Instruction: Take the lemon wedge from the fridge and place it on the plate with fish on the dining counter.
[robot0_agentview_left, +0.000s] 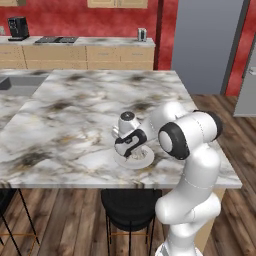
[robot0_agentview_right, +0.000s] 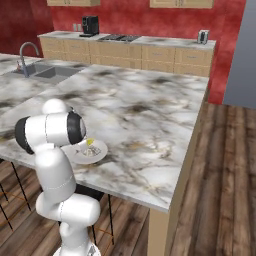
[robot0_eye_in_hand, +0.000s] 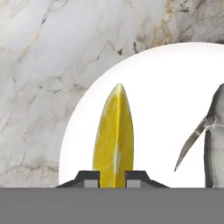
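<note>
between pincer (robot0_eye_in_hand: 113, 178) tips — lemon wedge (robot0_eye_in_hand: 113, 135)

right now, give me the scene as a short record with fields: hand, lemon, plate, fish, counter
hand: hand shut on the lemon wedge, over the plate
lemon: lemon wedge held between the fingers, above the plate's bare left part in the hand view
plate: plate with fish near the front edge of the dining counter
fish: pale grey piece at the plate's right in the hand view, apart from the wedge
counter: dining counter, marble top
</note>
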